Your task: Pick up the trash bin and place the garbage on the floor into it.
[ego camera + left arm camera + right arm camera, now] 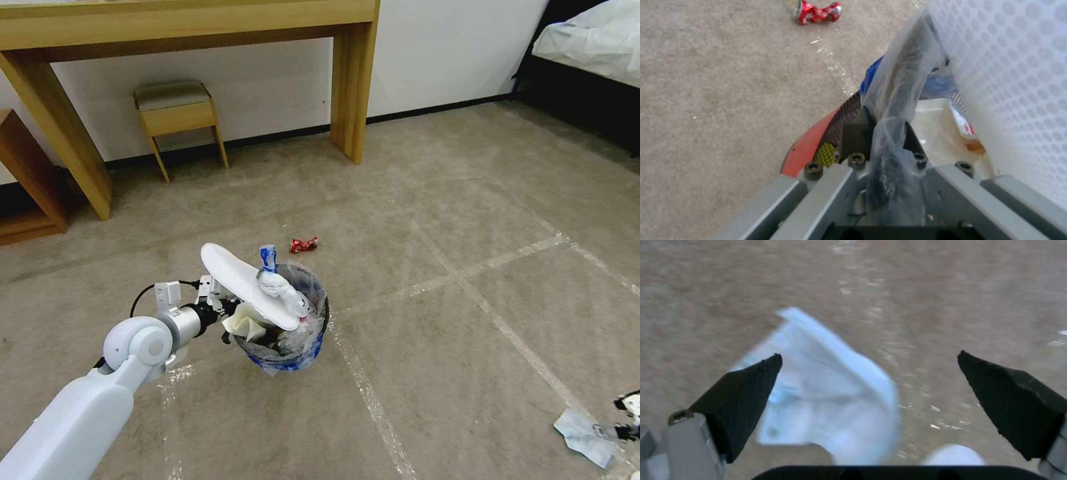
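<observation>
The trash bin (313, 333) hangs just above the carpet, lined with a clear-and-blue bag and heaped with garbage. A flat white slipper sole (243, 283) lies across its top. My left gripper (223, 312) is shut on the bin's near rim; in the left wrist view my left gripper (885, 130) pinches the bag and the rim of the bin (806, 146). A red crumpled can (304, 245) (818, 11) lies on the floor beyond the bin. My right gripper (869, 356) hovers open over a pale-blue tissue (831, 390) (587, 437), low at the right edge as my right gripper (628, 415).
A wooden desk (347, 80) and a small stool (177, 110) stand along the far wall. A low shelf (27, 180) is at far left and a bed (593, 40) at far right. Tape lines (467, 270) cross the open carpet.
</observation>
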`<state>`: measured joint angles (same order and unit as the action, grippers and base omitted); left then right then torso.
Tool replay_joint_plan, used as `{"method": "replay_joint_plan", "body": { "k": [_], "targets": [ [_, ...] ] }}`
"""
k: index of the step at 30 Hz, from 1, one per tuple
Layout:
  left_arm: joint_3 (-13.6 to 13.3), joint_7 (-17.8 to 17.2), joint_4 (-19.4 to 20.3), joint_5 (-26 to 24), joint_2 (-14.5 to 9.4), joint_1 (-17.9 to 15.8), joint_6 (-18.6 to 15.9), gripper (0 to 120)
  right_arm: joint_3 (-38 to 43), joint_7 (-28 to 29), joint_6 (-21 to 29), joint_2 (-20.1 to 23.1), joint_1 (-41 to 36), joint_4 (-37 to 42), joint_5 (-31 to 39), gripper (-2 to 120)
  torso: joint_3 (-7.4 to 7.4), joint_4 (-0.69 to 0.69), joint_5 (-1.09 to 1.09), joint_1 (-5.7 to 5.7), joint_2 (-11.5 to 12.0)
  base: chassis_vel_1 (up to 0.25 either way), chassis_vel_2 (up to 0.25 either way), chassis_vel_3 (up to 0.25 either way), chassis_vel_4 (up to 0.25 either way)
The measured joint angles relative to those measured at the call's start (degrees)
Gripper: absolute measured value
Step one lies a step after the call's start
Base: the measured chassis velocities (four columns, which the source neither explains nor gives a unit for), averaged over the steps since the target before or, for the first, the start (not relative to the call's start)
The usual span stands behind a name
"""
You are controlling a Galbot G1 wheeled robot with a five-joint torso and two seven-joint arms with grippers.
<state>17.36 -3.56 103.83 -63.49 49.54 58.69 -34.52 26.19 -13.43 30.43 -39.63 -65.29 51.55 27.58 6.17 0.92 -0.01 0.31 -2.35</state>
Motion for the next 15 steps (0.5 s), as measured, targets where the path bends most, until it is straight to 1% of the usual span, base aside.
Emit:
{"method": "replay_joint_plan", "body": {
  "k": [2,6,8,9,15],
  "targets": [
    [-0.2,-0.1,-0.4,-0.2,0.0,-0.2,0.0,1,-2.4,0.6,0.0,-1.7,3.1,-1.6,-0.3,100,0.00,-0.01,0.02,0.00,0.0,0.000,0.000,0.000,0.000],
    [-0.3,-0.2,-0.7,-0.2,0.1,-0.4,0.0,1,-3.1,0.8,0.1,-1.9,3.7,-2.6,-0.8,100,0.00,0.00,0.00,0.00,0.0,0.000,0.000,0.000,0.000],
    [-0.5,-0.4,-0.8,-0.1,0.3,-0.6,0.0,1,-3.1,1.1,0.1,-2.4,4.3,-5.1,-2.1,100,0.00,0.02,0.01,0.00,0.0,0.000,0.000,0.000,0.000],
    [-0.6,-0.5,-0.7,0.1,0.3,-0.6,0.0,1,-2.9,1.2,0.0,-2.3,4.1,-5.7,-2.3,100,0.00,0.05,0.03,0.00,0.0,0.000,0.000,0.000,0.000],
    [-0.6,-0.4,-0.1,0.2,1.1,-0.4,0.0,1,-1.6,1.2,0.1,-0.7,2.7,-4.0,-1.5,100,-0.01,0.03,-0.01,0.00,0.0,0.000,0.000,0.000,0.000]
  ]
}}
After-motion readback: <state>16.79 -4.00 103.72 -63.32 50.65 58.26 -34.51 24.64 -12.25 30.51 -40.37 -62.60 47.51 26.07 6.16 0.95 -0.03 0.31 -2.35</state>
